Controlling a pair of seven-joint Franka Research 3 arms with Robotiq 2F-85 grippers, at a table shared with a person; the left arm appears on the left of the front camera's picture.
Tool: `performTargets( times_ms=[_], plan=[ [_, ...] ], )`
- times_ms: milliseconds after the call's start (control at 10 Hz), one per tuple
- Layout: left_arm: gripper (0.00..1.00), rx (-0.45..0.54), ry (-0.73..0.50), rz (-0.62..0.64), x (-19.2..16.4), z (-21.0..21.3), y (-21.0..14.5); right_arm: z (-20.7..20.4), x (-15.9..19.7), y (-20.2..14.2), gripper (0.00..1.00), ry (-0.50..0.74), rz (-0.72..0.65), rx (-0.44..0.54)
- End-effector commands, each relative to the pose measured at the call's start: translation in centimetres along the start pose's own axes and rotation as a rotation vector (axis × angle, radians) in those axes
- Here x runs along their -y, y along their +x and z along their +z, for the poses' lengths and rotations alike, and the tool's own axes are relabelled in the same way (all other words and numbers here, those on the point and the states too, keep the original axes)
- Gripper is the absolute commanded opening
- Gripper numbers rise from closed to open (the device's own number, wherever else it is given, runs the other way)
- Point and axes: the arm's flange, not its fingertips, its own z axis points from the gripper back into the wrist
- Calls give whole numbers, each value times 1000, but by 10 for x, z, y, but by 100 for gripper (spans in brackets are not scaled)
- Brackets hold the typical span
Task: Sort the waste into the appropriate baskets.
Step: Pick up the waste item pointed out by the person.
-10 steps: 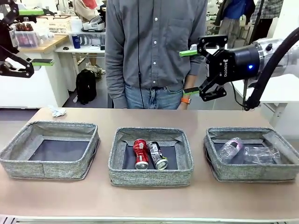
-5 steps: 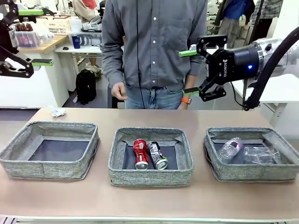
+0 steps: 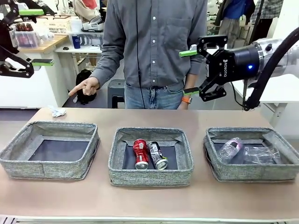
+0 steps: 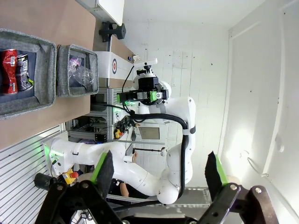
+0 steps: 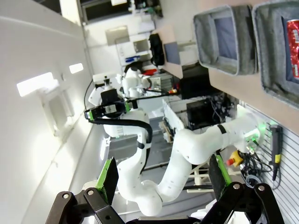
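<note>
Three grey woven baskets stand in a row. The left basket (image 3: 46, 170) holds nothing. In the middle basket (image 3: 149, 177) lie a red can (image 3: 140, 153) and a black-and-silver can (image 3: 158, 155). Two clear bottles, one with a pinkish label (image 3: 230, 148) and one plain (image 3: 259, 154), rest in the right basket (image 3: 252, 173). A small white paper wad (image 3: 57, 111) sits on the table behind the left basket. My left gripper (image 3: 39, 37) hangs open, high at the far left. My right gripper (image 3: 188, 72) is open too, high above the right basket. Both hold nothing.
A person stands at the far side of the table. One hand (image 3: 84, 87) is stretched out with a finger pointing down and left, above the paper wad's corner. Bare table runs along the front edge and between the baskets.
The person's hand has come out from the body and swung to the left, and its finger now points down towards the table's far left corner. Neither arm has moved.
</note>
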Motion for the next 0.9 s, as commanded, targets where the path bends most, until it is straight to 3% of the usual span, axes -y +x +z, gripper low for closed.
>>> performTargets(
  times_ms=[0,300,400,500,600,800],
  plan=[
    [100,-1,-22,5,4,-2,-1,1,-3,0,100,-7,-1,-9],
    [100,0,0,0,0,0,0,1,-3,0,100,-7,-1,-9],
    [100,-90,31,-63,0,1,1,1,-3,0,100,-7,-1,-9],
    [100,-52,207,-177,-4,1,9,1,-3,0,100,-7,-1,-9],
    [100,31,469,-250,-12,-1,28,1,-3,0,100,-7,-1,-9],
    [100,64,822,-294,-27,-7,57,1,-3,0,100,-7,-1,-9]
  ],
)
